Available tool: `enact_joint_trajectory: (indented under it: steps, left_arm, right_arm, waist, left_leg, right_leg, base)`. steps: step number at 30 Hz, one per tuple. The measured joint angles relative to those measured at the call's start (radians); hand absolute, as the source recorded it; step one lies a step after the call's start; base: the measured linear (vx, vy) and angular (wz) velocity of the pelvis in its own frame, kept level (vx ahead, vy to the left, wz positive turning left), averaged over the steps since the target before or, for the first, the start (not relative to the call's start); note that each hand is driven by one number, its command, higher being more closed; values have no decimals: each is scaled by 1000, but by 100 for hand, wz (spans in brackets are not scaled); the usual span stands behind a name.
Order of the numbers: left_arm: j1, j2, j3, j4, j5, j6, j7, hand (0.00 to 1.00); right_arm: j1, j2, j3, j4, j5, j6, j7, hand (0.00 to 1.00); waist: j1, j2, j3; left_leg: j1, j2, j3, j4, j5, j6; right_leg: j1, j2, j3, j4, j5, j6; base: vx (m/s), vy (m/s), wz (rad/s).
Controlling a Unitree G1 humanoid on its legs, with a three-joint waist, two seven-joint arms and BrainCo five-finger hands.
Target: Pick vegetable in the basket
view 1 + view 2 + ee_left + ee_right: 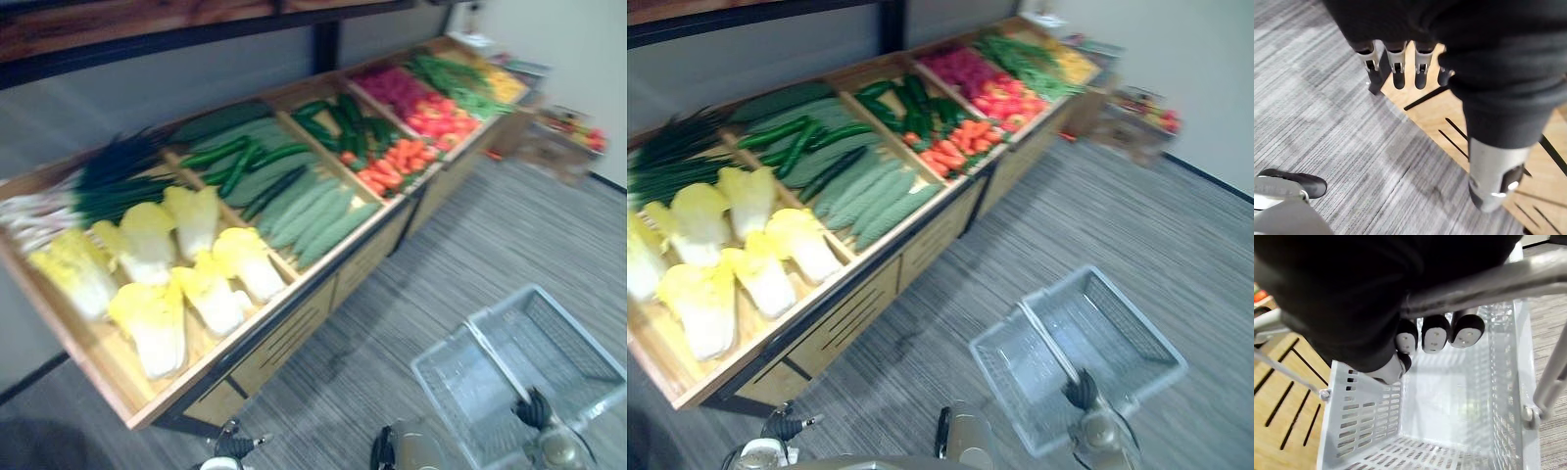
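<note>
Right wrist view: right hand (1435, 335) curled round basket handle (1488, 284), left hand (1396, 54) slack. We'd grip lower-left napa cabbage (157, 323) by its firm white base.

Cabbages (147, 318) at stand's (284, 338) near end, cucumbers (313, 211) behind them, carrots (392, 162) farther back, basket (460, 387) right of stand

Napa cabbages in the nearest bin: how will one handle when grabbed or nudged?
Napa cabbage looks bulky, so it is probably fairly heavy and needs a wide grasp. Its yellow leafy end likely gives and bruises; the white base looks firmer. Oblong and lying on its side, it may roll if pushed.
</note>
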Motion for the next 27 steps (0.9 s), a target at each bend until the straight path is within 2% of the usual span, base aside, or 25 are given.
enact_joint_trajectory:
  steps: [1, 2, 3, 4, 5, 6, 7, 8, 9, 10, 11, 12, 13, 14, 15, 16, 17, 19, 20, 21, 23, 24, 27]
  left_arm:
    - [4, -17, 26, 13, 0, -1, 0, 0]
    - [16, -29, 49, 17, -1, 1, 1, 0]
    - [21, -33, 61, 18, -1, 1, 1, 0]
    - [29, -31, 74, 19, -1, 1, 1, 0]
    - [13, -68, 100, 54, -2, 3, 4, 0]
    - [6, -91, 116, 56, -1, 1, -3, 0]
    - [7, -97, 131, 57, -3, -1, -3, 0]
    - [6, -111, 174, 61, -34, 0, 0, 0]
    - [6, -118, 200, 70, -49, 1, 1, 0]
    - [6, -124, 238, 79, -80, 2, 5, 0]
    - [7, -123, 248, 89, -90, 3, 8, 0]
    - [9, -124, 262, 92, -111, 3, 9, 0]
    - [9, -124, 270, 92, -114, 3, 9, 0]
    - [9, -129, 297, 87, -114, 2, 9, 0]
    - [10, -133, 308, 85, -115, 2, 10, 0]
    - [11, -142, 329, 84, -116, 2, 15, 0]
    - [10, -159, 369, 86, -116, 4, 22, 0]
    - [11, -173, 404, 87, -116, 11, 32, 0]
    - [13, -183, 427, 87, -116, 11, 36, 0]
    - [13, -187, 438, 87, -116, 12, 36, 0]
    - [20, -184, 466, 87, -116, 17, 38, 0]
    - [23, -184, 466, 87, -116, 22, 38, 0]
    - [12, -189, 463, 85, -116, 22, 38, 0]
  right_arm:
    - [2, 0, -52, 29, 2, 9, -1, 100]
    - [18, 7, -86, 33, 23, 26, -2, 100]
    - [27, 15, -101, 33, 28, 34, -2, 100]
    - [55, 40, -125, 36, 40, 50, -2, 100]
    - [43, 47, -182, 64, 61, 64, -2, 100]
    - [25, 66, -227, 68, 81, 71, -2, 100]
    - [13, 73, -249, 74, 85, 74, -4, 100]
    - [-15, 80, -286, 99, 121, 74, -4, 100]
    - [-20, 83, -301, 102, 139, 73, -5, 100]
    - [-29, 90, -343, 107, 160, 73, -7, 100]
    - [-32, 95, -378, 115, 182, 73, -10, 100]
    - [-34, 105, -423, 132, 201, 73, -12, 100]
    - [-35, 108, -446, 142, 217, 73, -13, 100]
    - [-42, 115, -504, 154, 236, 74, -21, 100]
    - [-47, 117, -520, 157, 240, 74, -27, 100]
    - [-57, 117, -544, 161, 260, 74, -30, 100]
    - [-73, 119, -585, 180, 277, 75, -31, 100]
    - [-78, 121, -635, 197, 297, 79, -30, 100]
    - [-89, 121, -671, 217, 297, 80, -30, 100]
    - [-94, 121, -684, 226, 296, 83, -30, 100]
    - [-113, 150, -700, 253, 296, 90, -29, 100]
    - [-112, 154, -699, 259, 296, 93, -29, 100]
    - [-91, 170, -695, 262, 296, 111, -28, 100]
  waist:
    - [3, 18, 10]
    - [4, 21, 9]
    - [8, 15, 11]
    - [14, -10, 2]
    - [24, 44, 6]
    - [20, 62, 1]
    - [20, 59, 4]
    - [20, 68, -1]
    - [20, 59, 4]
    - [21, 57, 5]
    - [17, 57, 5]
    - [10, 55, 6]
    - [5, 55, 6]
    - [-6, 55, 7]
    - [-6, 56, 6]
    - [-9, 63, 7]
    - [-12, 73, 2]
    - [-21, 84, -6]
    - [-26, 106, -18]
    - [-27, 109, -19]
    - [-22, 89, -17]
    - [-22, 88, -18]
    - [-26, 112, -33]
  left_leg:
    - [12, 23, -12, 27, -29, -42]
    - [18, 38, -17, 64, -60, -74]
    - [27, 44, -23, 78, -76, -90]
    - [35, 51, -46, 110, -113, -113]
    - [32, 118, -63, 148, -130, -118]
    - [5, 137, -62, 171, -94, -140]
    - [2, 144, -57, 178, -64, -136]
    - [-22, 145, -54, 210, 28, -140]
    - [-35, 145, -38, 231, 65, -147]
    - [-64, 157, 34, 285, 121, -173]
    - [-88, 185, 130, 323, 107, -187]
    - [-125, 231, 281, 350, 68, -202]
    - [-142, 255, 361, 351, 56, -198]
    - [-179, 297, 540, 305, 52, -192]
    - [-187, 309, 609, 262, 71, -179]
    - [-196, 318, 682, 191, 138, -161]
    - [-195, 314, 720, 125, 148, -173]
    - [-170, 287, 709, -14, 152, -180]
    - [-166, 281, 710, -84, 148, -185]
    - [-167, 281, 713, -111, 142, -194]
    - [-165, 261, 735, -138, 151, -201]
    - [-161, 256, 738, -144, 151, -201]
    - [-149, 233, 734, -165, 155, -194]
  right_leg:
    - [14, -2, 40, -91, 17, -2]
    - [24, -14, 45, -144, 50, 4]
    - [35, -24, 43, -159, 72, 2]
    - [51, -52, 27, -168, 178, 22]
    - [45, -11, -42, -84, 165, 63]
    - [33, -4, -80, -36, 122, 30]
    - [32, -2, -95, -14, 102, 16]
    - [42, -6, -132, 21, 67, -19]
    - [56, -11, -149, 19, 62, -27]
    - [100, -22, -177, -1, 53, -41]
    - [142, -27, -199, -29, 51, -45]
    - [194, -35, -239, -69, 51, -45]
    - [217, -43, -263, -85, 51, -45]
    - [247, -61, -315, -111, 49, -42]
    - [249, -66, -328, -118, 47, -40]
    - [250, -69, -349, -127, 40, -29]
    - [247, -69, -370, -145, 38, -2]
    - [246, -70, -401, -200, 55, 11]
    - [246, -59, -419, -241, 84, 14]
    - [247, -52, -424, -266, 101, 16]
    - [272, -43, -414, -355, 168, 20]
    - [279, -44, -410, -364, 176, 25]
    - [283, -60, -409, -370, 183, 34]
  base:
    - [540, -353, 132]
    - [555, -373, 126]
    - [593, -428, 124]
    - [620, -489, 108]
    - [695, -566, 117]
    - [543, -461, 78]
    - [539, -505, 76]
    - [415, -416, 58]
    - [448, -452, 76]
    - [254, -251, 70]
    - [290, -296, 98]
    - [183, -199, 93]
    - [156, -171, 119]
    - [50, -49, 90]
    - [23, -4, 82]
    - [-18, 55, 50]
    - [-33, 86, 52]
    - [-80, 130, 63]
    - [-96, 131, 53]
    - [-75, 116, 23]
    - [-58, 71, -7]
    - [-40, 53, -15]
    - [5, 49, 0]
